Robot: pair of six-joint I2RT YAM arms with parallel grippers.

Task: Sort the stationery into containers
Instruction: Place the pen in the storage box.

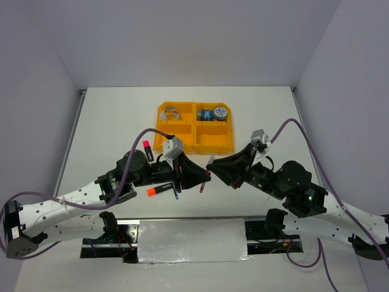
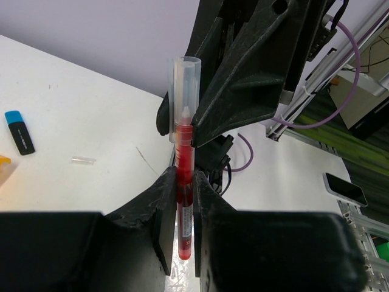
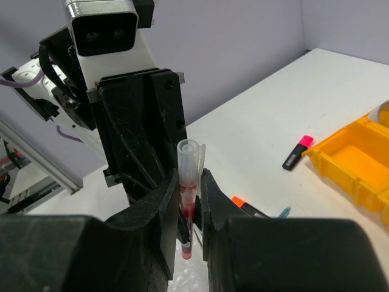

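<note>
The left fingers (image 2: pixel 163 226) are clamped tight on the barrel of the red pen (image 2: pixel 184 182), and the right fingers (image 3: pixel 165 214) stand narrow about the same pen. We find it held roughly upright, clear cap (image 2: pixel 185 79) uppermost, over the worktop (image 1: pixel 121 121) just in front of the orange tray (image 1: pixel 213 139).

Left gripper (image 2: pixel 184 177) is pinching a thin red pen (image 2: pixel 184 152) with a clear plastic cap, standing pretty much upright. Black right gripper (image 2: pixel 184 128) crowds right up against it. Blue-capped black marker (image 2: pixel 18 131) lies off right on the white table (image 2: pixel 91 109)
</note>
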